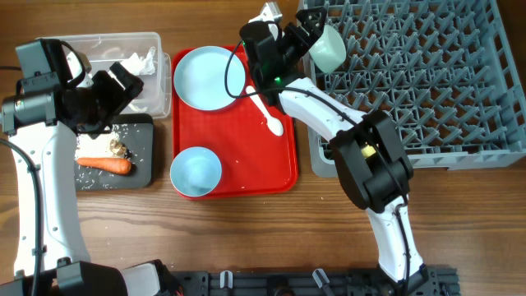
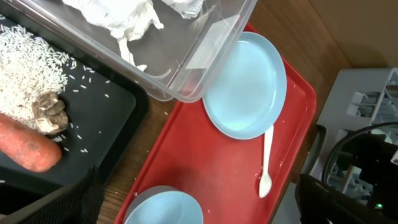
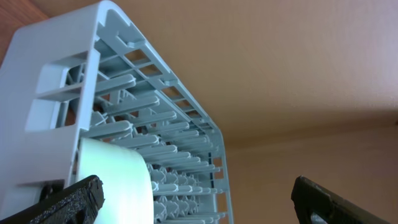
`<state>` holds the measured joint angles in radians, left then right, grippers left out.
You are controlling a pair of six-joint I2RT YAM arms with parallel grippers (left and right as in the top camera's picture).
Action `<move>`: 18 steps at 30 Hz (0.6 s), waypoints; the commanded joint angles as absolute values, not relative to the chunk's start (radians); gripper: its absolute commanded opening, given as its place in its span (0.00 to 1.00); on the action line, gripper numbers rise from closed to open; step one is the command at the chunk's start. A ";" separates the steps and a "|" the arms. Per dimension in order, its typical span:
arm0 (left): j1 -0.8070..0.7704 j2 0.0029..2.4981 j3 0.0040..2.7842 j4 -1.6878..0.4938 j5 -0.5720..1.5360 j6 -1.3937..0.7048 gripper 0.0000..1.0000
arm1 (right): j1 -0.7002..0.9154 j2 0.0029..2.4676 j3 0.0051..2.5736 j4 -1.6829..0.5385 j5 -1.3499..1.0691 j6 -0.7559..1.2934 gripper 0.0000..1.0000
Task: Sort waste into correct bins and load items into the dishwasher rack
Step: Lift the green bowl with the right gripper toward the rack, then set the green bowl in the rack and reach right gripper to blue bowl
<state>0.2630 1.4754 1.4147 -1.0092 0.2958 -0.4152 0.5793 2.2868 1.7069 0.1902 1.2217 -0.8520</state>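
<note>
My right gripper [image 1: 306, 37] [image 3: 196, 193] is open at the far-left corner of the grey dishwasher rack [image 1: 411, 74] [image 3: 62, 68]. The pale green bowl [image 1: 327, 48] [image 3: 118, 180] lies on its side among the pegs, against one finger. My left gripper [image 1: 122, 82] [image 2: 199, 186] is open and empty above the clear tub [image 1: 156, 41] [image 2: 205, 56], which holds white tissue [image 1: 136, 62] [image 2: 124, 15]. The black tray [image 1: 144, 177] [image 2: 118, 118] holds the carrot [image 1: 105, 164] [image 2: 28, 146], rice [image 1: 90, 148] [image 2: 28, 68] and a brown scrap [image 1: 117, 148] [image 2: 51, 115]. The wrapper is out of view, and a bit of the yellow cup shows in the rack beside my right arm.
The red serving tray [image 1: 246, 164] [image 2: 205, 162] sits between the bins and the rack. It holds the pale blue plate [image 1: 209, 76] [image 2: 245, 87], the light blue bowl [image 1: 196, 172] [image 2: 165, 208] and the white spoon [image 1: 269, 113] [image 2: 267, 162].
</note>
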 commanded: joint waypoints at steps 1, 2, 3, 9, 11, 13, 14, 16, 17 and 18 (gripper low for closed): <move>0.269 1.469 1.420 -1.007 0.290 -0.416 1.00 | 0.581 2.285 1.707 0.273 1.289 -0.857 1.00; 0.269 1.469 1.420 -1.007 0.290 -0.416 1.00 | 0.582 2.268 1.707 0.273 1.277 -0.865 1.00; 0.269 1.469 1.420 -1.007 0.290 -0.416 1.00 | 0.583 2.246 1.707 0.273 1.262 -0.864 1.00; 0.269 1.469 1.420 -1.007 0.290 -0.416 1.00 | 0.623 2.108 1.707 0.179 1.142 -0.807 1.00; 0.269 1.469 1.420 -1.008 0.290 -0.416 1.00 | 0.657 2.076 1.707 0.014 1.017 -0.670 1.00; 0.269 1.469 1.420 -1.007 0.290 -0.416 1.00 | 0.680 2.048 1.707 -0.189 0.837 -0.436 1.00; 0.269 1.469 1.420 -1.007 0.290 -0.416 1.00 | 0.686 2.032 1.707 -0.297 0.714 -0.316 1.00; 0.269 1.469 1.420 -1.008 0.290 -0.416 1.00 | 0.687 2.000 1.707 -0.466 0.434 -0.099 1.00; 0.269 1.469 1.420 -1.007 0.290 -0.416 1.00 | 0.687 1.984 1.707 -0.550 0.231 0.027 1.00; 0.269 1.469 1.420 -1.007 0.290 -0.416 1.00 | 0.687 1.977 1.707 -0.596 0.089 0.106 0.99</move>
<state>0.2630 1.4754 1.4147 -1.0100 0.2955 -0.4156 0.6952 2.0430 1.7088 -0.5125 0.5800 -0.2588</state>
